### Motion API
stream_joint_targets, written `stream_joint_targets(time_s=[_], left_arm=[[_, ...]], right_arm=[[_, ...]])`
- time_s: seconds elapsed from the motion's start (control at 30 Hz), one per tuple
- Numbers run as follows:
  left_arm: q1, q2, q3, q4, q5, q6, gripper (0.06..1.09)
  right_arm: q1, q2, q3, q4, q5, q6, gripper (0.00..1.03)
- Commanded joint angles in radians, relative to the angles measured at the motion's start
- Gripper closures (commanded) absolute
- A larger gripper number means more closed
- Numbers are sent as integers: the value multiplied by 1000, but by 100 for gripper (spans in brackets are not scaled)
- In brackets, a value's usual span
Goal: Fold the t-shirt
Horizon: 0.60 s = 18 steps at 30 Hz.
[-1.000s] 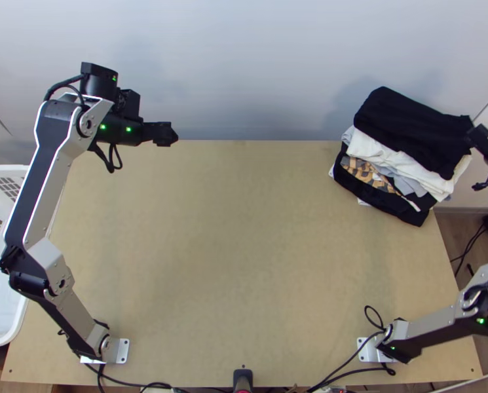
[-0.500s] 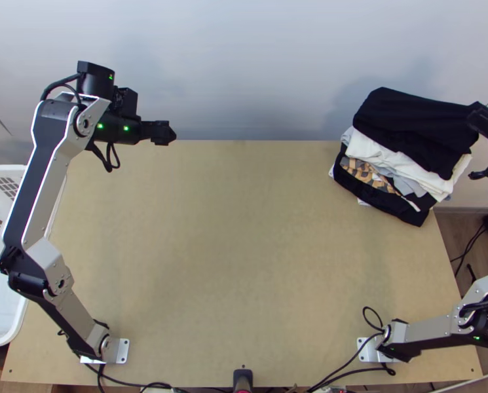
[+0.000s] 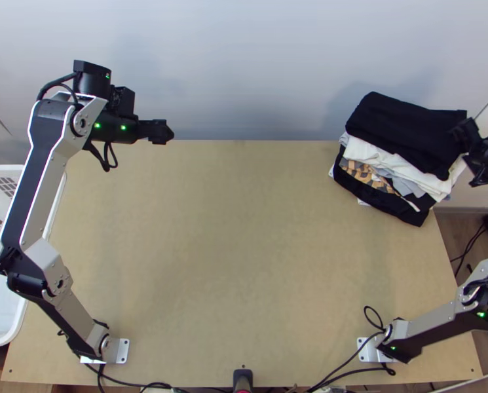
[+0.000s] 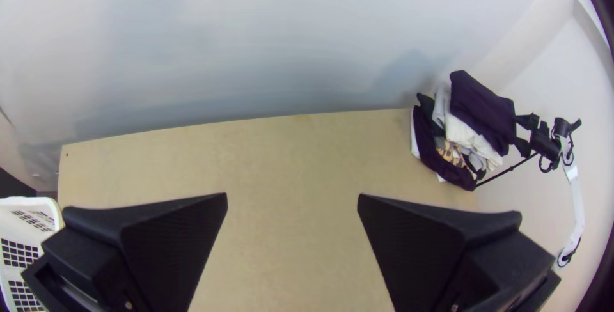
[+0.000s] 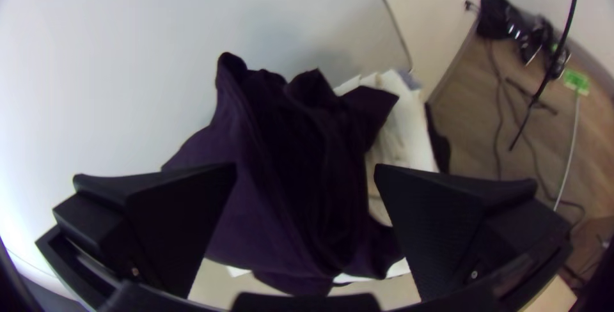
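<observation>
Right pincer (image 3: 465, 154) farther left, fingers apart; black top garment (image 3: 404, 131) slightly left.

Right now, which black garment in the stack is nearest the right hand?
The top black garment, above the white cloth; the right hand is at its outer end. The other black garment lies lower, beneath the patterned cloth.

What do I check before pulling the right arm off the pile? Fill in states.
1. Right gripper open: ok.
2. Its fingers free of the black folded cloth on top: cannot tell.
3. That cloth smooth: not ok, rumpled near the right gripper.
4. Pile of mixed folded clothes on the light wooden table: ok, layers uneven.
5. Left gripper open, away from the pile: ok.
</observation>
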State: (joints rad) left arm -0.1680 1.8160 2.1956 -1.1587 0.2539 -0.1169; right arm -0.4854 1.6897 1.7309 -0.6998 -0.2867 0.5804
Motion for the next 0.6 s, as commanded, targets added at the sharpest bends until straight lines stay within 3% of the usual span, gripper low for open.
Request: stream_joint_targets(time_s=[0.0, 0.17, 0.3, 0.47, 0.57], left_arm=[[4, -3, 0, -2, 1, 3, 10], [5, -7, 0, -2, -1, 5, 10], [12, -9, -2, -4, 1, 5, 10], [12, -9, 0, -4, 1, 10, 10], [12, -7, 6, -2, 1, 13, 10]], right_arm=[[-78, 74, 68, -84, -404, 249, 3], [-104, 74, 113, -73, -390, 249, 3], [-76, 21, 168, -27, -121, 110, 3], [-5, 1, 263, 34, 64, -40, 3], [65, 1, 299, 57, 242, -180, 3]])
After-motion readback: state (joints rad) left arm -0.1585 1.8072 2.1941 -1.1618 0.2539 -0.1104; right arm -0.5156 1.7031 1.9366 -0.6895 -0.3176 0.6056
